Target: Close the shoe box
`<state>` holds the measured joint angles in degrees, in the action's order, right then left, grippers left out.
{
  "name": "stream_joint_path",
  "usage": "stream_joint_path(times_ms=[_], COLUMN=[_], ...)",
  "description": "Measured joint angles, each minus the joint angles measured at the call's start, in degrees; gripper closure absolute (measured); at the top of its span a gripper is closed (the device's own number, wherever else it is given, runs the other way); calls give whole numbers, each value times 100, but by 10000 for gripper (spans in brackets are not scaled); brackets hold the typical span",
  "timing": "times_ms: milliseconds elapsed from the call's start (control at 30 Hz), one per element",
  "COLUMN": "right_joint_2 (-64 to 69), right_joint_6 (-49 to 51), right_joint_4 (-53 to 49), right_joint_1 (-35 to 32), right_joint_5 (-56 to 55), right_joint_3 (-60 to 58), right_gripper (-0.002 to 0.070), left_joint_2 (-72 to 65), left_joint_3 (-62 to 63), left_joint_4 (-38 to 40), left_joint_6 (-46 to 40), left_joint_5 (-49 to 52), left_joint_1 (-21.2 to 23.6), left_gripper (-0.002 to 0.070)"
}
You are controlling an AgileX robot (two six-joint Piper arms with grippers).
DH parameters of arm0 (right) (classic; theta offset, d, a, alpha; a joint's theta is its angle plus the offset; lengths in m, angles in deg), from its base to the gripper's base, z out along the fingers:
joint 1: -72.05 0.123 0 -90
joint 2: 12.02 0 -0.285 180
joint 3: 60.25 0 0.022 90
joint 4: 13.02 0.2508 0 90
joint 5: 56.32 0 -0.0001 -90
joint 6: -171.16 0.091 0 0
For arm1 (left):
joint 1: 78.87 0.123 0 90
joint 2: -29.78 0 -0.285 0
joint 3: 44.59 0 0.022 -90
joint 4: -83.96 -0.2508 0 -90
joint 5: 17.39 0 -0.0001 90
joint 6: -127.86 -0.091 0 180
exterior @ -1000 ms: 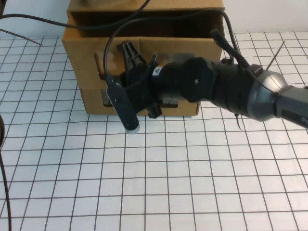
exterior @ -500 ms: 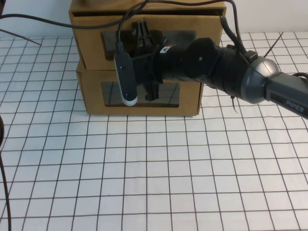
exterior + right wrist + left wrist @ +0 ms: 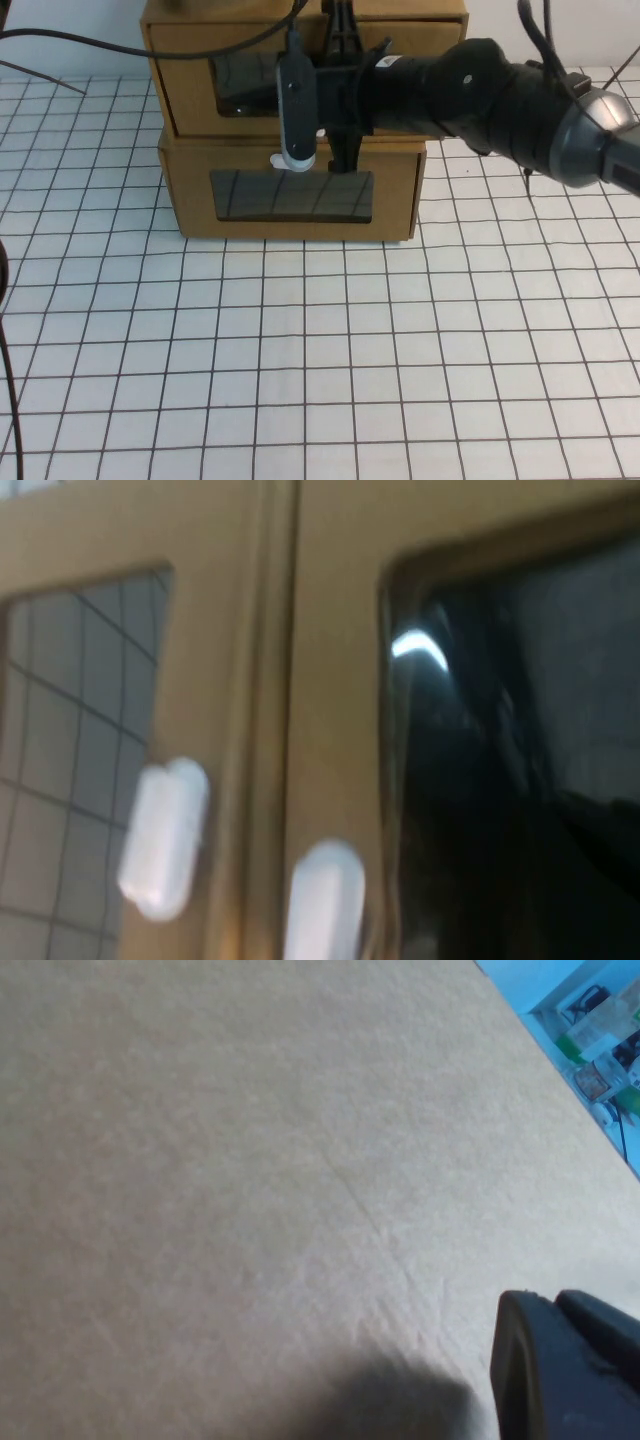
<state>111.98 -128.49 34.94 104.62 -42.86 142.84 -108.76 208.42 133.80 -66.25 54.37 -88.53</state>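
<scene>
The shoe box [image 3: 190, 90] is the upper of two stacked brown cardboard boxes. Its drawer front, with a dark clear window [image 3: 245, 85], stands about level with the front of the box below. My right gripper [image 3: 342, 95] is closed, jaws one above the other, against that drawer front beside the window. In the right wrist view the window [image 3: 500, 730] and the white pull tab [image 3: 322, 900] fill the picture. My left gripper [image 3: 565, 1360] shows only as a dark finger close over plain brown cardboard [image 3: 250, 1160]; it is out of the high view.
The lower cardboard box [image 3: 190, 200] has its own window [image 3: 290, 195] and a white tab [image 3: 277, 158] above it, also in the right wrist view [image 3: 160, 840]. Both boxes stand at the back of a white gridded table [image 3: 300, 380]. Black cables [image 3: 80, 45] cross at the left.
The upper drawer has slid back from pulled out to about level with the lower box. My right gripper has moved away and to the right with it, staying closed.
</scene>
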Motion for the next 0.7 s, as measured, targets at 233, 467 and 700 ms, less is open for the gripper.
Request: stream_joint_path(times_ms=[233, 467, 700], right_joint_2=[-22, -623, -1853], right_joint_6=[-45, 133, 1804], right_joint_4=[112, 152, 342], right_joint_1=[-204, -161, -77], right_joint_5=[431, 2135, 2919], right_joint_3=[45, 45, 45], right_gripper=[689, 689, 689], left_joint_2=[0, 97, 1044], left_joint_3=[0, 140, 553], left_joint_4=[0, -90, -1073], left_joint_6=[-12, -37, 20], left_joint_5=[0, 23, 56], left_joint_1=[0, 0, 0], left_gripper=[677, 677, 677])
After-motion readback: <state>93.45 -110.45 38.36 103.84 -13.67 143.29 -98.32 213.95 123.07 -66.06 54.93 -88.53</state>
